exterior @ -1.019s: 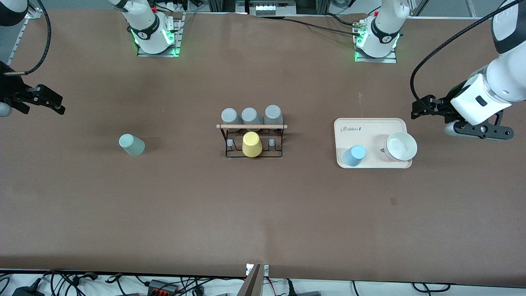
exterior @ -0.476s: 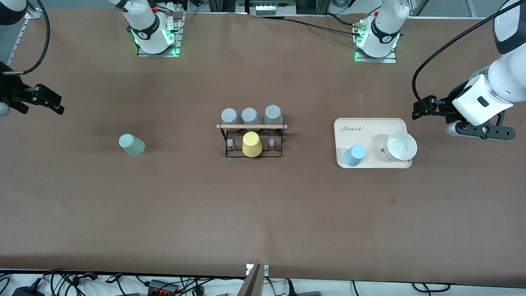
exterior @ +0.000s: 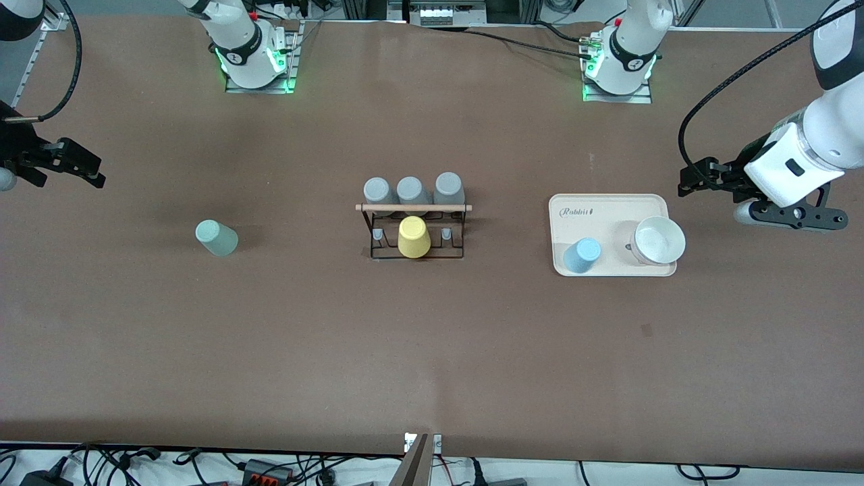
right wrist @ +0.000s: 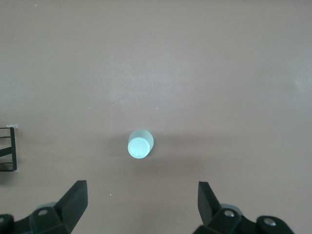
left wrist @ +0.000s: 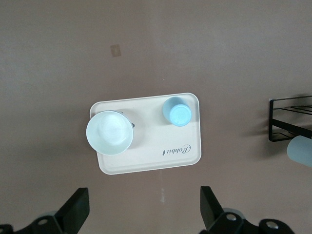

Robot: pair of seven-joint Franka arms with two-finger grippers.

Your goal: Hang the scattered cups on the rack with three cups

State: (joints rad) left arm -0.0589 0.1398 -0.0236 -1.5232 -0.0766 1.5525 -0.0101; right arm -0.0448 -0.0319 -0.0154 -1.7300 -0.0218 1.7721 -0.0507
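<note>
The pale mint green cup (exterior: 216,237) stands upside down on the bare table toward the right arm's end; it also shows in the right wrist view (right wrist: 140,145). The light blue cup (exterior: 582,255) stands upside down on a cream tray (exterior: 611,202), also seen in the left wrist view (left wrist: 177,111). The black wire rack (exterior: 413,251) with a wooden rod (exterior: 413,207) stands mid-table, holding three grey cups (exterior: 413,190) and a yellow cup (exterior: 414,237). My left gripper (exterior: 690,179) hangs open and empty beside the tray (left wrist: 145,207). My right gripper (exterior: 91,169) hangs open and empty over the table's end (right wrist: 141,200).
A wider white bowl-like cup (exterior: 659,240) sits on the tray beside the blue cup, also in the left wrist view (left wrist: 109,132). Two bare pegs flank the yellow cup on the rack. The rack's edge shows in both wrist views (left wrist: 292,117) (right wrist: 7,148).
The left arm's wrist has shifted slightly away from the front camera, and the right gripper has stayed in place. The cups and the rack have not moved.
</note>
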